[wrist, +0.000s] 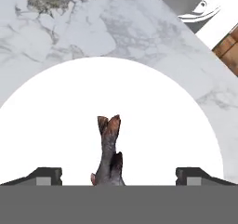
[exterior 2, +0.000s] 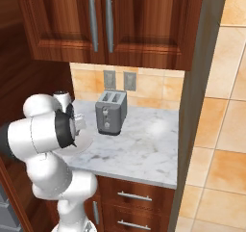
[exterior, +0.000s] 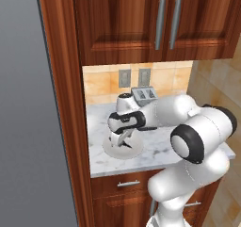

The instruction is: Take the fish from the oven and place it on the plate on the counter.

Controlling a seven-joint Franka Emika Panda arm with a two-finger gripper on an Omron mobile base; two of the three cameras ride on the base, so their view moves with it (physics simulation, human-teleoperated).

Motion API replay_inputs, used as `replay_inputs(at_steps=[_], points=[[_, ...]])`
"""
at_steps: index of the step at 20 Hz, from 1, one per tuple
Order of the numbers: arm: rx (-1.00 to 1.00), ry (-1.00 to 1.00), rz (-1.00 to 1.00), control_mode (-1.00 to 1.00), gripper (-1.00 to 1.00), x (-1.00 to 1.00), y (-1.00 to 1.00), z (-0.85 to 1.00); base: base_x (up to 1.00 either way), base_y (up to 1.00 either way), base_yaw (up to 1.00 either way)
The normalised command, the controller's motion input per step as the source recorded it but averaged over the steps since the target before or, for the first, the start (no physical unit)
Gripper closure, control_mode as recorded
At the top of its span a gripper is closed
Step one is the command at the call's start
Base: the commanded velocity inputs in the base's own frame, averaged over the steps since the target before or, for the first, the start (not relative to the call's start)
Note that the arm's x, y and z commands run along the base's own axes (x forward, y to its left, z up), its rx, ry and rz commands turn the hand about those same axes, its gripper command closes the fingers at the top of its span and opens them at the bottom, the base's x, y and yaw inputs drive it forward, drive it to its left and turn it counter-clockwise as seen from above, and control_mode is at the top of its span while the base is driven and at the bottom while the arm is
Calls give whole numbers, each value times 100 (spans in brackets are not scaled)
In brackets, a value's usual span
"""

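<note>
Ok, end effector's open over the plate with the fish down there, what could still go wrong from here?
1. The fish lies between the spread fingertips of the end effector; lifting off at a slant could drag it across the plate.
2. The toaster stands close behind on the counter; a wide swing of the arm could hit it.

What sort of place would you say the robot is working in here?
Most likely a home kitchen: a toaster stands on a marbled counter, with wooden cabinets above and a tiled wall with outlets behind.
</note>
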Motion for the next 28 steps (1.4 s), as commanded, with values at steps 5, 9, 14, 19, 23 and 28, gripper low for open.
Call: replay_inputs(at_steps=[5,9,14,19,23,28], points=[[9,-7,0,-100,-100,-79,-28,71,0,0,0],[17,-1,0,-100,-100,-84,-64,76,0,0,0],[10,-9,-3,-100,-100,-100,-30,82,0,0,0],[0,-6,-2,-100,-100,-86,-3,82,0,0,0],[0,-4,0,-100,-100,-43,0,98,0,0,0],[0,-3,0,-100,-100,-7,0,100,0,0,0]])
